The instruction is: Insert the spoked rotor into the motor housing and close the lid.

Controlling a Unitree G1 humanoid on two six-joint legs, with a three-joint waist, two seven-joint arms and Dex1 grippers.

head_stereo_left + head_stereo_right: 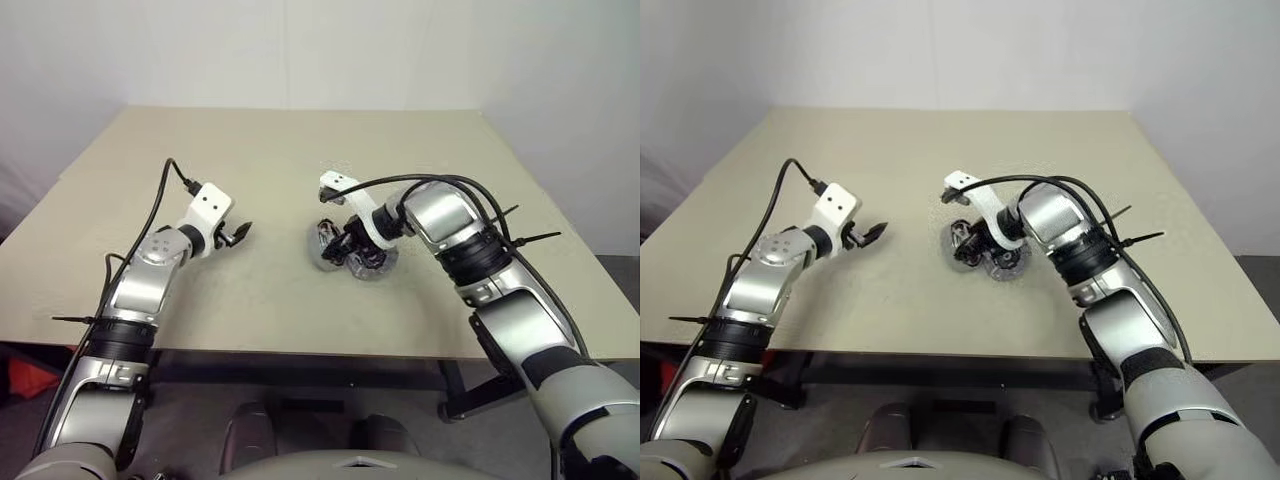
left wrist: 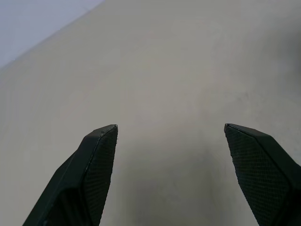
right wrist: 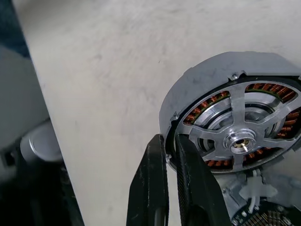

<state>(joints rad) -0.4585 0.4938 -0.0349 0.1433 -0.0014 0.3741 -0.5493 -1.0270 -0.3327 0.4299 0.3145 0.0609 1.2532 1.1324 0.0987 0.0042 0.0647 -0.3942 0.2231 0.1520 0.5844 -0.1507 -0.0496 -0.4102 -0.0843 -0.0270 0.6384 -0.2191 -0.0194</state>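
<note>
Listing the bench from my near edge outward, I logged four items.

Item one, left gripper (image 1: 238, 234): it hovered over the near left part of the table (image 1: 260, 150), well apart from the work. Its fingers (image 2: 96, 160) stood wide apart with nothing between them, only bare tabletop beyond. I judged I had parked it there to keep the middle free for the other arm while leaving it ready to steady a part.

Item two, right gripper (image 3: 170, 155): it reached in from the right toward the table's centre, pointing steeply down and toward the left. Its two black fingers were nearly together, pinched on the rim of the motor housing (image 3: 221, 89). I judged a thin edge grip suited this round body, since the top face stayed unobstructed.

Item three, the motor housing itself: it sat at the middle of the table, just left of the right wrist, tilted up on edge in the grip, as far as I could tell. Reddish copper windings showed through the gaps of a silver spoked rotor (image 3: 241, 141), which appeared already seated in the ring.

Item four, a second round part (image 1: 372, 262): it lay touching or just beside the housing on its right. I took it for the lid, though I could not be sure.
</note>
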